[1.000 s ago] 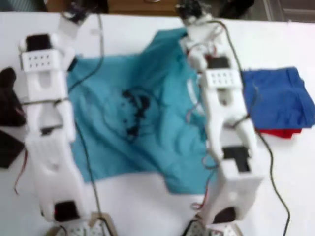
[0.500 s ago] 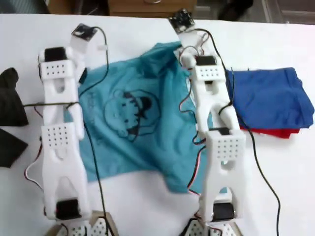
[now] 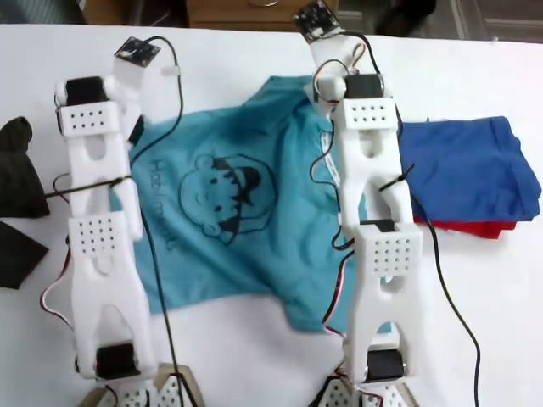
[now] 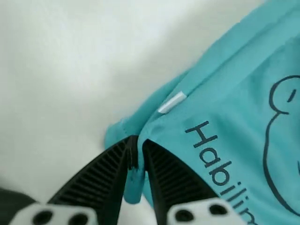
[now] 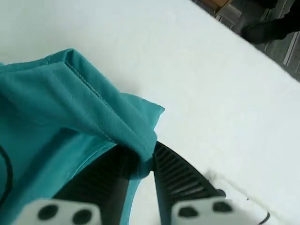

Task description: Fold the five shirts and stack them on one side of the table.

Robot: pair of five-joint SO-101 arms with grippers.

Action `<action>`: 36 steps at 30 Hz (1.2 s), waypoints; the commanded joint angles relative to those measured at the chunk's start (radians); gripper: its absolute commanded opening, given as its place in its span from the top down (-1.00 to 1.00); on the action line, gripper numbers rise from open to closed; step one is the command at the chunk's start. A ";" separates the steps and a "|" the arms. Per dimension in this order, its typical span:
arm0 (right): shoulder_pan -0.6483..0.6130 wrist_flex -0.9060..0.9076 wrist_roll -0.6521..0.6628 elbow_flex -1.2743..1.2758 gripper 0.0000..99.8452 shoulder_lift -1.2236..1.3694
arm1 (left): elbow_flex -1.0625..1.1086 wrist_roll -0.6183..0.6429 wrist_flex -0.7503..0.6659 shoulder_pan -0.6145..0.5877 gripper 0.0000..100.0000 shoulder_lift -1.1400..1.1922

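A teal shirt (image 3: 237,229) with a dark cartoon face print lies spread in the middle of the white table (image 3: 475,76), between the two arms. My left gripper (image 4: 136,157) is shut on the teal shirt (image 4: 225,108) at a bunched edge near a small white tag (image 4: 171,101). My right gripper (image 5: 146,164) is shut on a folded corner of the teal shirt (image 5: 70,93). In the high view the left gripper (image 3: 136,127) is at the shirt's far left edge and the right gripper (image 3: 321,95) at its far right corner.
A folded blue shirt (image 3: 471,170) lies on a red one (image 3: 475,227) at the right side of the table. Black cloth (image 3: 19,182) lies at the left edge. Wooden furniture (image 3: 254,10) stands beyond the far edge.
Both arms have moved slightly apart with the teal shirt held, drawing it flatter, so the face print now lies smooth and plain.
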 commanded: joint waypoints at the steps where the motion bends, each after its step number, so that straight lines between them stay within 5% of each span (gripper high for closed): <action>1: -0.008 0.125 -0.006 -0.094 0.96 -0.059 | 0.120 0.008 0.021 -0.012 0.95 -0.204; 13: -0.010 0.538 -0.006 -0.388 0.96 -0.070 | 0.940 -0.028 0.014 0.008 0.95 -0.833; 20: 0.013 0.564 -0.040 -0.348 0.96 -0.130 | 1.193 -0.052 0.008 0.008 0.95 -1.022; 29: 0.019 0.544 -0.043 0.319 0.96 -0.622 | 1.412 -0.081 0.008 0.008 0.95 -1.217; 36: 0.024 0.355 0.038 0.982 0.96 -1.072 | 1.620 -0.095 -0.035 0.008 0.95 -1.300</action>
